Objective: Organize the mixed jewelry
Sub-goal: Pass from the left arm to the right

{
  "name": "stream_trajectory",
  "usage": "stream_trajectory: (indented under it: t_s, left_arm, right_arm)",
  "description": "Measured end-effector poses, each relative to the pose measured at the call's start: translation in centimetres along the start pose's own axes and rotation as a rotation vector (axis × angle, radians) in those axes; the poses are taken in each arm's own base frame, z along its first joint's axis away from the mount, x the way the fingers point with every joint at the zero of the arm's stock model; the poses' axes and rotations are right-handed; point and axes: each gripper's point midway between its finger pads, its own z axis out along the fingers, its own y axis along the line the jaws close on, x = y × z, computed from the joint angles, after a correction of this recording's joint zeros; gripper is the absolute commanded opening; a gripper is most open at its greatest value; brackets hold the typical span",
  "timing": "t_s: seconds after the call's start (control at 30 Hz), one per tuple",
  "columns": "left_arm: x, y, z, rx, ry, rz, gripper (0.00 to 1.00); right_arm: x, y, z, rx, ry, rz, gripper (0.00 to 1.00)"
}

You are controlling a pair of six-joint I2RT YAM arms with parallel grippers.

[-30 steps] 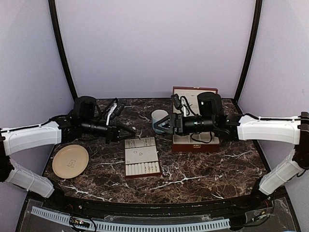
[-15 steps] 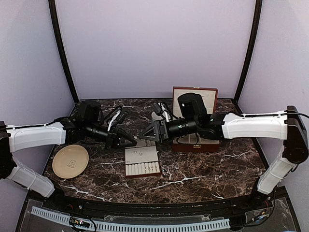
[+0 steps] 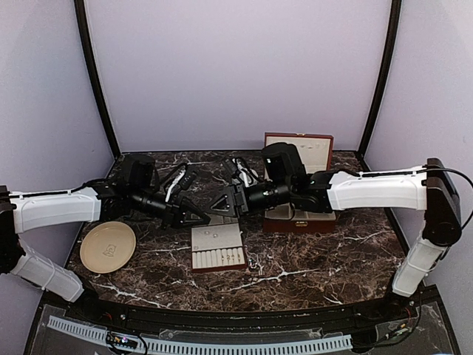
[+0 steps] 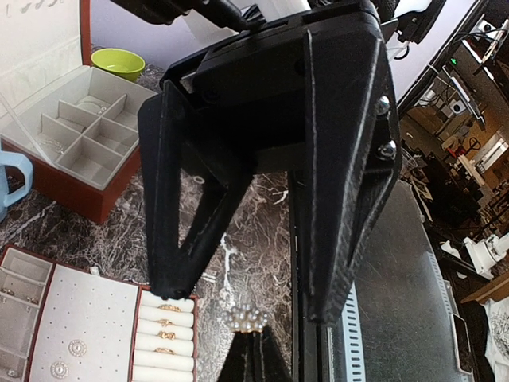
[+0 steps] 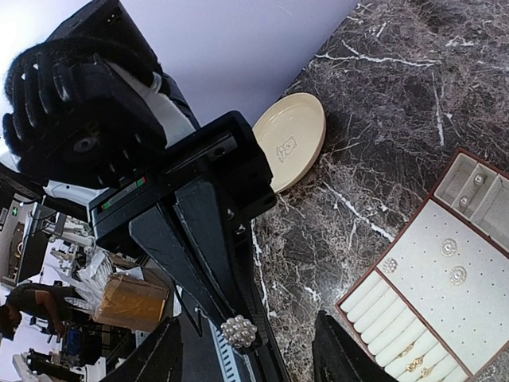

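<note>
A pearl-cluster stud (image 4: 246, 320), one piece of the mixed jewelry, sits pinched at the tip of my left gripper (image 4: 253, 341), which is shut on it. My right gripper (image 5: 246, 354) faces the left one, its fingers (image 4: 181, 239) standing open on either side of the stud (image 5: 238, 330) without touching it. From above, the left gripper (image 3: 202, 218) and right gripper (image 3: 216, 208) meet tip to tip over the far edge of the cream slotted tray (image 3: 219, 269). Gold rings (image 4: 167, 322) lie in the tray's rolls. Studs (image 5: 449, 247) and another pearl cluster (image 5: 389, 265) rest on its dotted pad.
The red-brown box (image 3: 299, 222) with cream compartments (image 4: 79, 135) stands right of the tray, partly under my right arm. A cream plate (image 3: 108, 246) lies at the left. A green bowl (image 4: 118, 62) and a blue mug handle (image 4: 9, 179) show near the box.
My right arm has swung left from the box to meet the left gripper, its jaws narrowing somewhat. The left gripper moved slightly toward the front of the table and stays shut on the stud.
</note>
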Motion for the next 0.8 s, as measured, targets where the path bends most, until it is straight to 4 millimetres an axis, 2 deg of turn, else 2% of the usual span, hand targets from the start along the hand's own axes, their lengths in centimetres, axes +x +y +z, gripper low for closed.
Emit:
stream_trajectory:
  t_s: [0.33, 0.8]
  left_arm:
    - [-0.01, 0.19, 0.0, -0.011, 0.0, 0.001, 0.0]
    - [0.03, 0.36, 0.0, -0.021, 0.001, 0.002, 0.0]
  right_arm:
    - [0.42, 0.39, 0.75, 0.001, 0.014, 0.017, 0.35]
    - [0.07, 0.15, 0.92, 0.015, 0.002, 0.019, 0.22]
